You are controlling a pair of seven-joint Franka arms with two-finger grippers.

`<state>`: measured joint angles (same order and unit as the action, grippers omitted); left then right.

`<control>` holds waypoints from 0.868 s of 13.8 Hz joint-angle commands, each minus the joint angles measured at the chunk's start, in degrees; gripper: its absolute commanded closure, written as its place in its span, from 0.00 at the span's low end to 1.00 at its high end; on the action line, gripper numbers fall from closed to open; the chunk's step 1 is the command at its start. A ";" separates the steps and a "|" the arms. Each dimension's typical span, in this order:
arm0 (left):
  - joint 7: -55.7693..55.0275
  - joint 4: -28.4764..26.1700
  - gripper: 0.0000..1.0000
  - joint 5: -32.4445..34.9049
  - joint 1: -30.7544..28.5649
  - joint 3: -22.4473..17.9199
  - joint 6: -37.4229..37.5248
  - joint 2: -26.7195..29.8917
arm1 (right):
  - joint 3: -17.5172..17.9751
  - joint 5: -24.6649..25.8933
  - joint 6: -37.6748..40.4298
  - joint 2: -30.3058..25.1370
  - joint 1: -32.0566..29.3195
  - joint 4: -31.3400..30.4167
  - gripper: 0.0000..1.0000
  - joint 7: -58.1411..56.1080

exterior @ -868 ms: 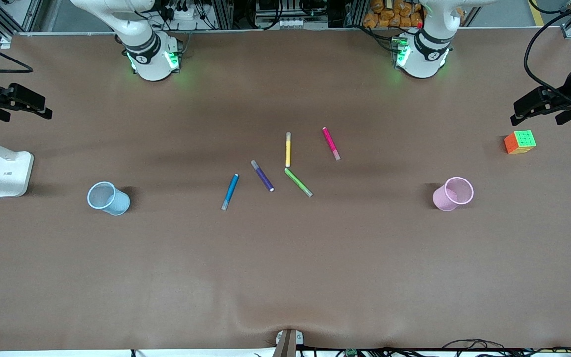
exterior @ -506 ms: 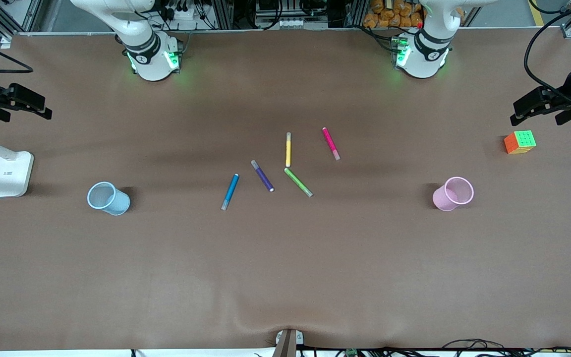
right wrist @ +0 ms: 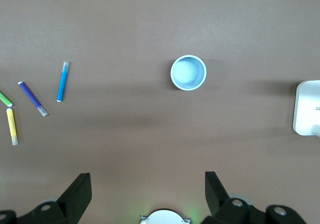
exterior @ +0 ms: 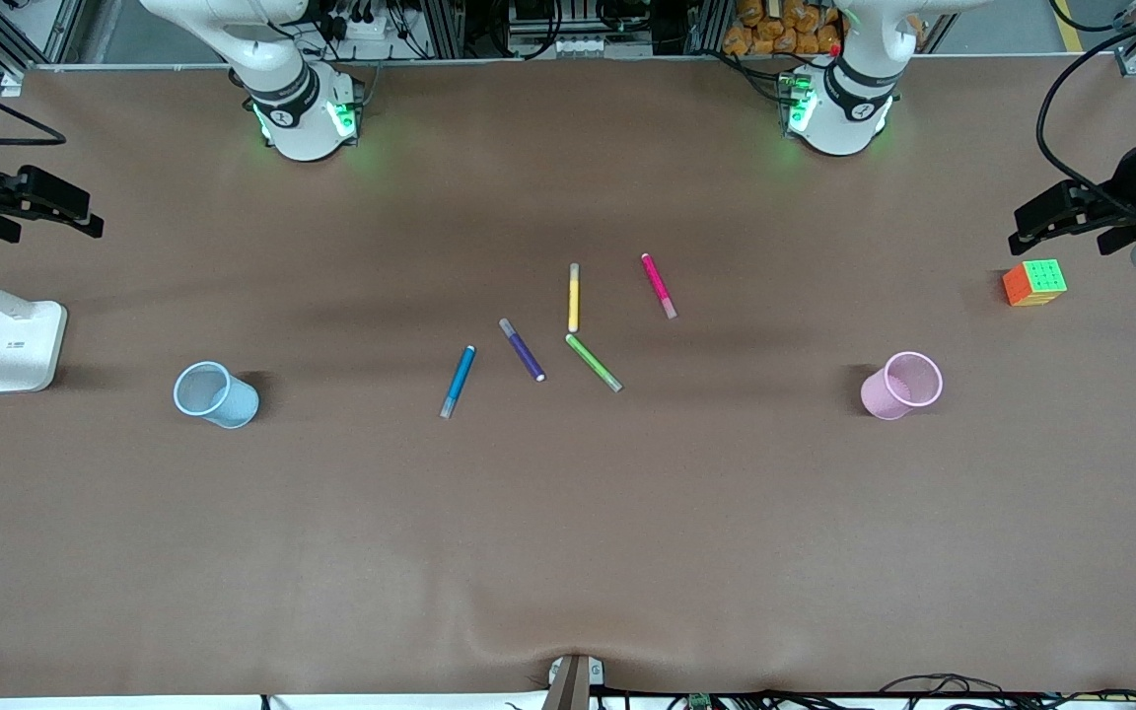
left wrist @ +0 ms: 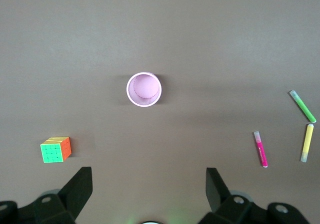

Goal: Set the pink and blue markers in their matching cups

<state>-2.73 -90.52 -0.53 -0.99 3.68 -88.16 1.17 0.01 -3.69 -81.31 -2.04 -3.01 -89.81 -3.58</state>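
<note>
Both markers lie loose: magenta-pink felt pen (exterior: 659, 286), bright blue felt pen (exterior: 458, 381). Left gripper (left wrist: 149, 186) and right gripper (right wrist: 148, 191) hover high at the table's ends, jaws spread, nothing grasped.

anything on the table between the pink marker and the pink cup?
Nothing: in the front view the stretch from the pink marker to the pink cup is bare brown table; the left wrist view agrees.

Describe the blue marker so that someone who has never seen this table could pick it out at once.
Five slim felt pens lie in a loose cluster mid-table on the brown table mat. The slim bright blue felt marker is the one closest to the pale blue translucent plastic cup, beside the dark purple felt pen. It alone is bright blue with a grey tip.
</note>
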 commanded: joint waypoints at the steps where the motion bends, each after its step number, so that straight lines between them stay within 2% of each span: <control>1: 0.70 0.26 0.00 0.09 0.37 0.37 0.97 -1.87 | 0.17 -0.44 0.62 -0.51 -0.24 0.08 0.00 0.68; 8: -1.14 0.52 0.00 -0.26 5.82 1.77 0.80 -6.44 | 0.25 -0.26 0.36 -0.42 -0.24 0.17 0.00 0.68; 12: -5.52 0.52 0.00 -4.74 8.11 2.04 -0.34 -10.13 | 0.25 -0.26 0.36 -0.42 -0.24 0.17 0.00 0.68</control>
<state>-5.31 -90.86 -3.73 6.24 5.57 -88.05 -7.07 0.01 -3.69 -81.30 -2.04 -3.01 -89.81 -3.58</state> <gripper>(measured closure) 0.000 0.000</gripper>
